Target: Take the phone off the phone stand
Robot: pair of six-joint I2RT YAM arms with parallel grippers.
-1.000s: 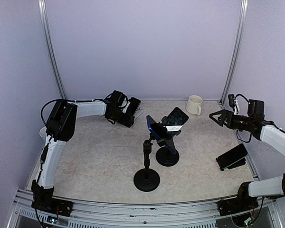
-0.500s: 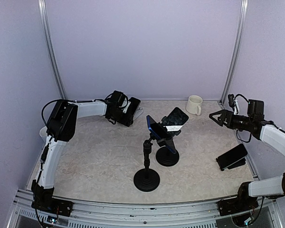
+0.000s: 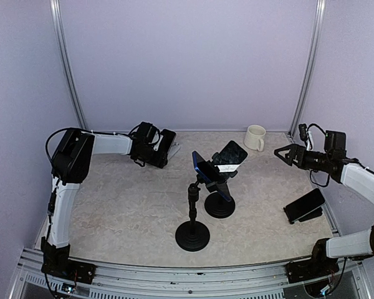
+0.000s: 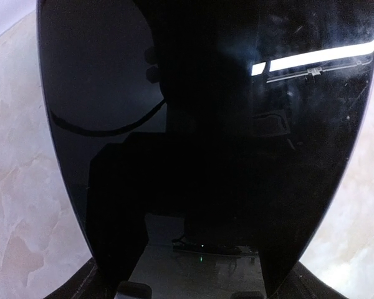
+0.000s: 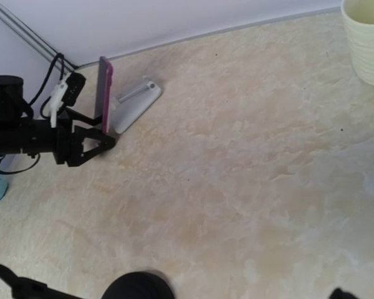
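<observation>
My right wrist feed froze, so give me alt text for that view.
The left gripper reaches in from the frame's left edge, jaws on the lower end of a pink-edged phone held upright just beside the white phone stand near the back wall. A cream mug sits top right; a black round base shows at the bottom.

Back-left: phone (image 5: 103, 93) upright in left gripper (image 5: 100, 142), phone stand (image 5: 137, 99) just beside, to right. Ctr: front tall stand (image 3: 192, 235) w/ 2nd phone (image 3: 205, 168) on top; rear tall stand (image 3: 219, 206) just behind & to right, 3rd phone (image 3: 230, 154) on it. Back-right corner: mug (image 3: 256, 137). Right edge: low stand (image 3: 299, 218) w/ 4th phone (image 3: 306, 202) leaning on it. Right gripper (image 3: 282, 154) over table (image 3: 124, 205), betw. mug & low stand.
</observation>
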